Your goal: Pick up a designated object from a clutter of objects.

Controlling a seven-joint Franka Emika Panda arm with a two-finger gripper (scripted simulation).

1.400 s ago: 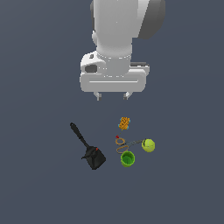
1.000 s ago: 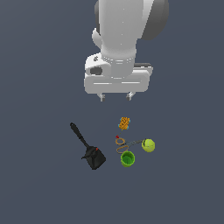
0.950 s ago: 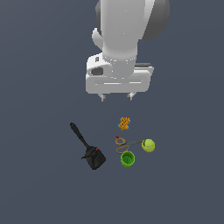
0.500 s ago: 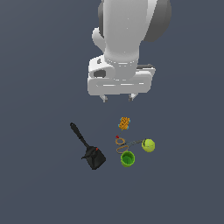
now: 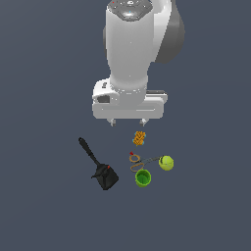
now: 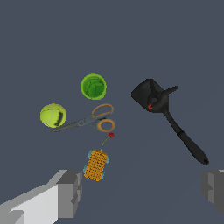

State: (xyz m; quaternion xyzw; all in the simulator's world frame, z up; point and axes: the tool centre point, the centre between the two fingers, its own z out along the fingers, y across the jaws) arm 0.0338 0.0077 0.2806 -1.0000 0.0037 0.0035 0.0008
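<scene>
The designated object [image 6: 159, 97] is a tiny black pointed thing with a red spot. It lies on the blade of the black spatula [image 6: 183, 139], and it also shows in the exterior view [image 5: 104, 168]. The clutter holds the spatula [image 5: 93, 158], an orange lump [image 5: 139, 138], a yellow-green ball [image 5: 166, 163], a green cup [image 5: 142, 178] and a pair of grey scissors with brown looped handles. My gripper [image 5: 128, 122] hangs open and empty above the clutter, nearest the orange lump. Its fingers [image 6: 65, 192] frame the wrist view.
In the wrist view the green cup [image 6: 93, 86], ball [image 6: 53, 115], scissors [image 6: 98, 117] and orange lump [image 6: 96, 165] sit close together, apart from the spatula. Everything lies on a plain dark grey floor [image 5: 44, 206].
The hand first drifted slightly toward the exterior view's right. It now sits lower in that view, closer above the clutter. The objects have not moved.
</scene>
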